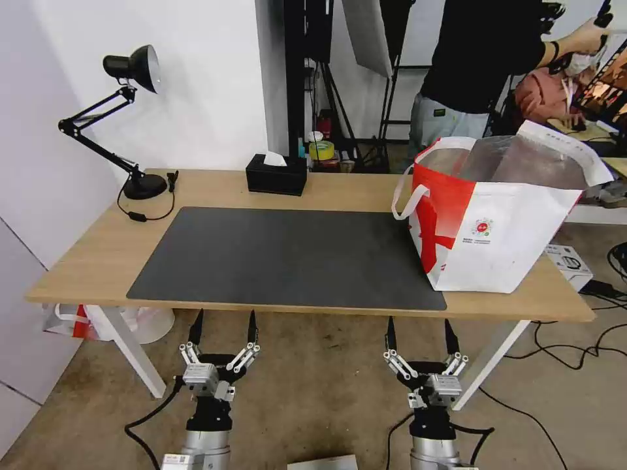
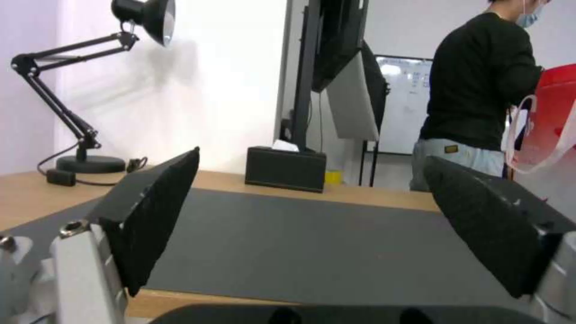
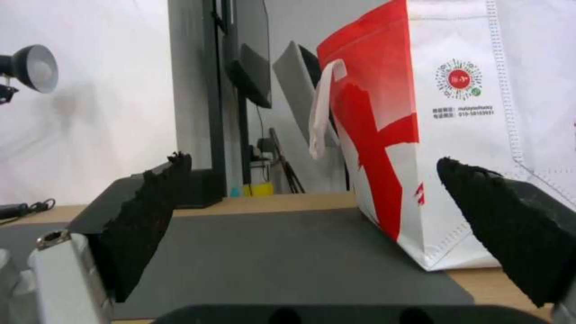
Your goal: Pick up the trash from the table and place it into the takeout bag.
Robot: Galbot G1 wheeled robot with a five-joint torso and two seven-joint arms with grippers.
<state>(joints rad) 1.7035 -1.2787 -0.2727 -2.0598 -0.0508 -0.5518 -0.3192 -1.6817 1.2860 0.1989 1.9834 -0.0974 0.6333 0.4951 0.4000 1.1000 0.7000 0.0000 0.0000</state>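
The takeout bag point(image 1: 496, 228) is seen upright at 3 o'clock on the table point(image 1: 98, 261), mouth upward. The left gripper point(image 1: 223, 329) and right gripper point(image 1: 419, 331) are held before the near edge, fingers released, empty.

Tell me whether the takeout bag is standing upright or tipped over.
Upright. The takeout bag stands on its base on the table, mouth open upward, foil lining showing.
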